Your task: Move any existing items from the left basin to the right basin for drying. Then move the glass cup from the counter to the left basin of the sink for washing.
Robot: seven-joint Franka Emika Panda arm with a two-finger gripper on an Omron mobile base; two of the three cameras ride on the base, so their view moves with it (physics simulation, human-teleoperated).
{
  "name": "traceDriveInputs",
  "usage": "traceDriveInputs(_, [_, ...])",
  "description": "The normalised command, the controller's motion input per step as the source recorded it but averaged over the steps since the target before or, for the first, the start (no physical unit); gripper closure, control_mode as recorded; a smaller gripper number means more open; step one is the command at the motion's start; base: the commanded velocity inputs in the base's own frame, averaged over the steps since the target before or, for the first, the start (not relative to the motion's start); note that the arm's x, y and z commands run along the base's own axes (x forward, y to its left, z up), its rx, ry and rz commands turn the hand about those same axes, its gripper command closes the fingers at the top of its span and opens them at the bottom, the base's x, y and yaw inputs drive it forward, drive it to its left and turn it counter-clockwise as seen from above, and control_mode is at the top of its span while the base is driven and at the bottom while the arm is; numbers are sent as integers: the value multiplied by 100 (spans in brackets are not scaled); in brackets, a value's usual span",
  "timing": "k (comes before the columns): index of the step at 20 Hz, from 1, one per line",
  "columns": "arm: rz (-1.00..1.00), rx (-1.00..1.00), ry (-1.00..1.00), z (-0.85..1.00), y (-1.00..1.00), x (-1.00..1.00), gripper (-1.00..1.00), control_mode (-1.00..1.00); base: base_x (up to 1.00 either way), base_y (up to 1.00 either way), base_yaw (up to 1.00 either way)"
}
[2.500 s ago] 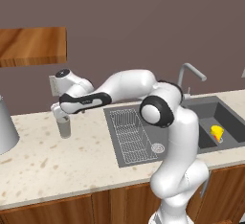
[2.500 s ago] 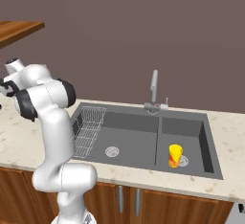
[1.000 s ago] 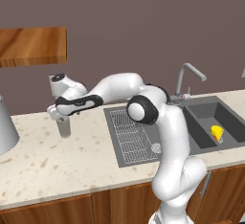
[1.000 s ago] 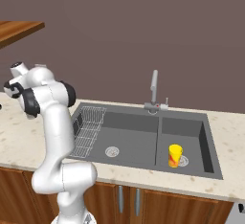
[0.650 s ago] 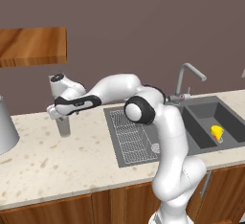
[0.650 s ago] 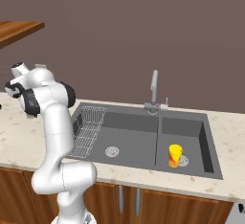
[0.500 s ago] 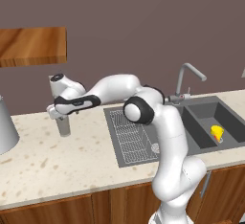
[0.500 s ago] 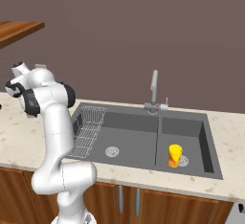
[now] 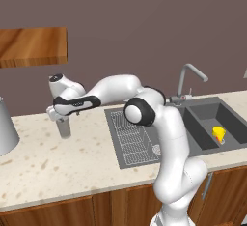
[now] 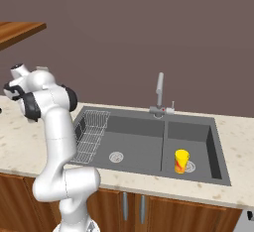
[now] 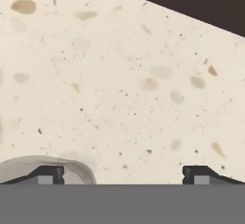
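The grey translucent glass cup stands upright on the beige speckled counter, left of the sink. My gripper hangs right over the cup's top. In the hand view the gripper is open, its fingertips wide apart. The cup's rim lies under the left tip, off to the side of the gap. The yellow red-banded item stands in the narrower right basin. The left basin holds nothing loose beside its wire rack.
A large grey cone-shaped object stands on the counter at the far left. The wire rack fills the left basin's left side. The faucet rises behind the sink. A wooden shelf hangs above the cup.
The arm's elbow has swung left and the hand has shifted a little left and down over the cup. The cup and the yellow item have not moved.
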Motion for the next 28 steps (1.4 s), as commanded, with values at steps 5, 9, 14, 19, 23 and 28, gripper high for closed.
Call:
traceDriveInputs(5, [0,0,0,-18,0,-23,-100,-100,0,0,0])
traceDriveInputs(9, [0,0,0,-23,0,-13,-100,-100,0,0,0])
traceDriveInputs(14, [0,0,2,-29,0,-2,100,-100,0,0,0])
traceDriveInputs(19, [0,0,6,-13,0,0,100,-100,0,0,0])
traceDriveInputs(23, [0,0,0,-8,0,0,100,-100,0,0,0])
traceDriveInputs(28, [0,0,0,-2,0,0,100,-100,0,0,0])
